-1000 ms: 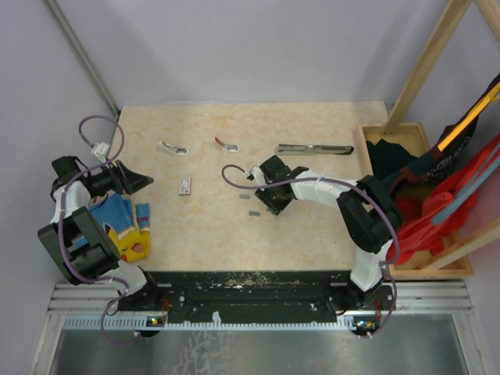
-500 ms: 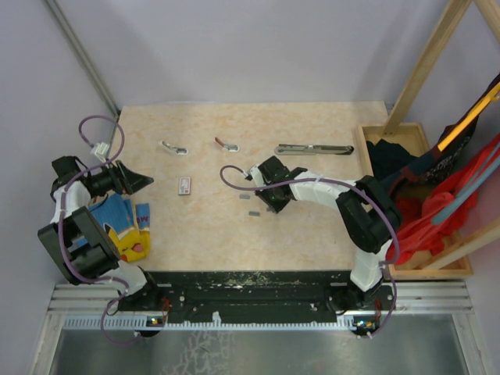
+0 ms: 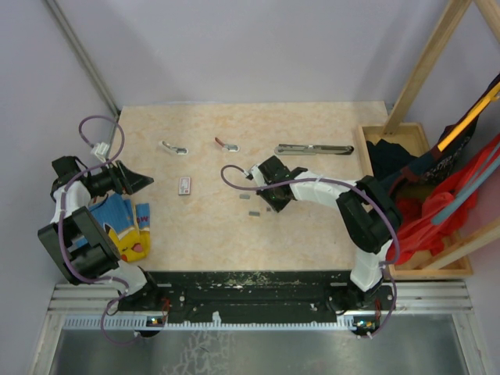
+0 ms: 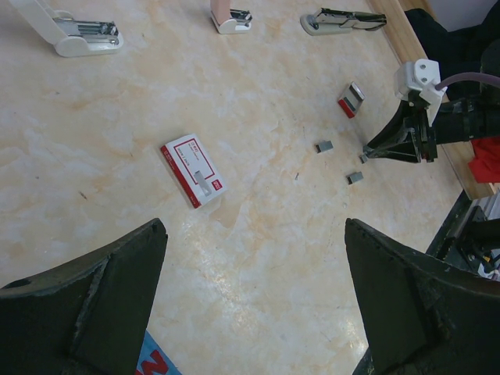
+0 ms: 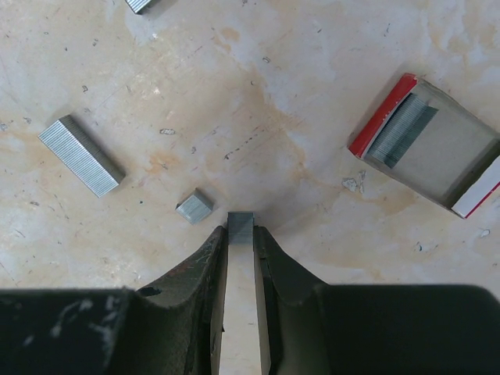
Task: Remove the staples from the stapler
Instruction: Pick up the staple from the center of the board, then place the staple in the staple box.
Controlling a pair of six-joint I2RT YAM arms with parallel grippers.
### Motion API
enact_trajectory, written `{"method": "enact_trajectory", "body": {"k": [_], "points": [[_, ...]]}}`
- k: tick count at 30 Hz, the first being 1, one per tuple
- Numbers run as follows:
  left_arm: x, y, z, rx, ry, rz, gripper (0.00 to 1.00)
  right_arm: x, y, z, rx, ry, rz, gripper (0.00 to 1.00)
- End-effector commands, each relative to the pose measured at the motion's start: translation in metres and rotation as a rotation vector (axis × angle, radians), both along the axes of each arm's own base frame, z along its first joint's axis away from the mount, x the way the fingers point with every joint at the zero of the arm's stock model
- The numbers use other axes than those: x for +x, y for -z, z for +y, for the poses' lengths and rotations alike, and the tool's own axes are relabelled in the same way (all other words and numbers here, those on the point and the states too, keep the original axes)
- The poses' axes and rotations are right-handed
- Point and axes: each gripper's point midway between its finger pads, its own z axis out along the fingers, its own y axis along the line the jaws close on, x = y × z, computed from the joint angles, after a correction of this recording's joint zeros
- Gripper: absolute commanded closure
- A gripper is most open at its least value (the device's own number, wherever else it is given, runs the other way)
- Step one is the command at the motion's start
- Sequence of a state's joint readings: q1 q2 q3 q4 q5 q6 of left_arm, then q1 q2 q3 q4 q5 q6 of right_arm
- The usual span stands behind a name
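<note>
Since a second ago my right claw (image 5: pixel 241 232) has narrowed. Its tips now pinch a short staple strip (image 5: pixel 241 222) down at the table (image 5: pixel 312 62). More staples (image 5: pixel 80 155) lie loose just beside it on the left, and an open red-edged staple box (image 5: pixel 426 144) sits to the right. I see the stapler (image 3: pixel 312 148) lying flat, well apart, at the table's upper right. My left claw (image 4: pixel 254 234) hangs wide open at the left edge, holding nothing.
</note>
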State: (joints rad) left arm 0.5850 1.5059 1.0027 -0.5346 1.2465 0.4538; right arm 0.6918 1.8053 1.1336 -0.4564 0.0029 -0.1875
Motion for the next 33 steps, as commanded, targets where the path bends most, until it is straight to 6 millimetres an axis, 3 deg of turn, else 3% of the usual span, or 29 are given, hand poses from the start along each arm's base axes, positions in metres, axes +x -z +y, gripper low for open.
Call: {"method": "enact_trajectory", "body": {"k": [1,13,21,27,33], "points": [[-0.002,0.001,-0.001,-0.015,0.01,-0.004,0.0,0.02,-0.035,0.011,0.064,0.017,-0.098,0.81],[-0.001,0.002,0.0,-0.016,0.009,-0.002,0.0,0.05,-0.066,-0.002,0.085,0.086,-0.183,0.8],[-0.001,0.002,0.0,-0.017,0.01,-0.001,0.0,0.075,-0.076,-0.011,0.09,0.151,-0.222,0.8],[-0.001,0.002,0.0,-0.017,0.01,-0.003,0.0,0.09,-0.078,-0.013,0.1,0.198,-0.234,0.8],[-0.001,0.002,-0.001,-0.018,0.01,-0.002,0.0,0.096,-0.064,-0.011,0.095,0.226,-0.211,0.8]]}}
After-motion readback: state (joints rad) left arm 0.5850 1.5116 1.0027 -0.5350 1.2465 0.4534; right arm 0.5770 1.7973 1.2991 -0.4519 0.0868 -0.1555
